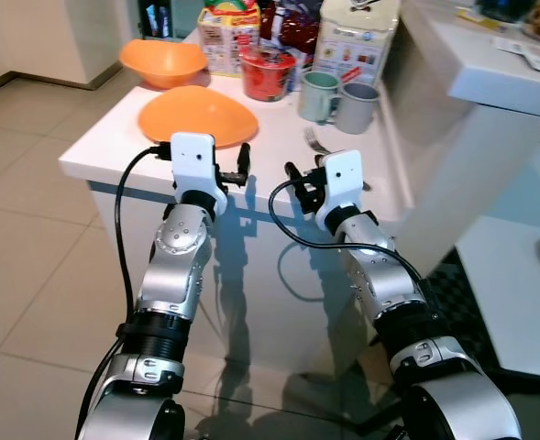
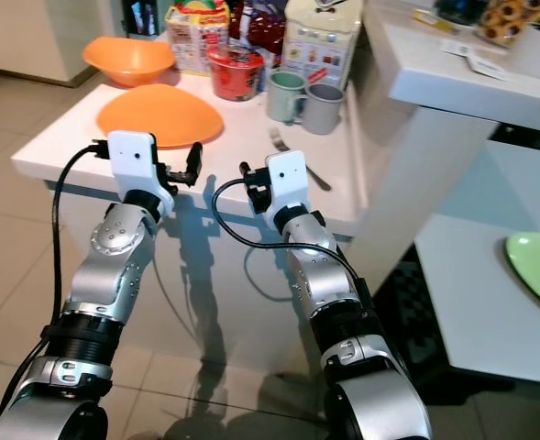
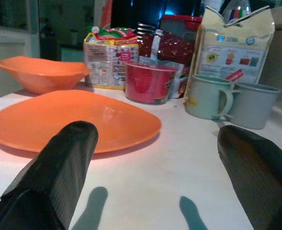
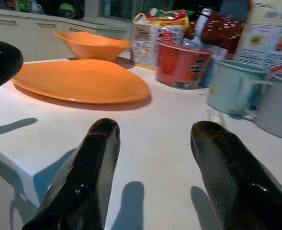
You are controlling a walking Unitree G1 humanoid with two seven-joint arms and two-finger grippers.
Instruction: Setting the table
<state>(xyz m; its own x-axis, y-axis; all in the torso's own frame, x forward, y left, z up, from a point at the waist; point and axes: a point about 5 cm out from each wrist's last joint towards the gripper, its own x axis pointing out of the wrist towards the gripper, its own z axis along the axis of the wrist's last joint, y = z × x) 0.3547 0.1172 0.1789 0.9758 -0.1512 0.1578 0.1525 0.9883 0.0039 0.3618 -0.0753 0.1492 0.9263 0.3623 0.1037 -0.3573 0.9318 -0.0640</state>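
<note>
White countertop [image 1: 279, 156] is occupying the middle of the head views, with beige floor tiles [image 1: 31, 247] lying around it and a second white surface sitting off to the robot's right.

Left gripper [image 1: 237, 170] is hovering at the near edge of the counter, fingers [image 3: 59, 167] spread well apart, holding nothing. Orange plate [image 1: 196, 115] is lying flat just beyond this gripper, close ahead of its fingertips. Orange bowl [image 1: 162, 61] is sitting farther out past the plate, toward the far left corner.

Right gripper [image 1: 299, 188] is hovering at the same near edge, beside the left one, fingers [image 4: 88, 177] apart and empty. Fork [image 1: 314, 141] is lying on the counter just beyond it. Green mug [image 1: 319, 95] and grey mug [image 1: 357, 107] are standing side by side, touching or nearly so, farther ahead of the right gripper. Red cup [image 1: 268, 73] is standing left of the mugs, beyond the plate. Food packages [image 1: 228, 35] and a tall carton [image 1: 357, 37] are lining the far edge behind the cup and mugs.
</note>
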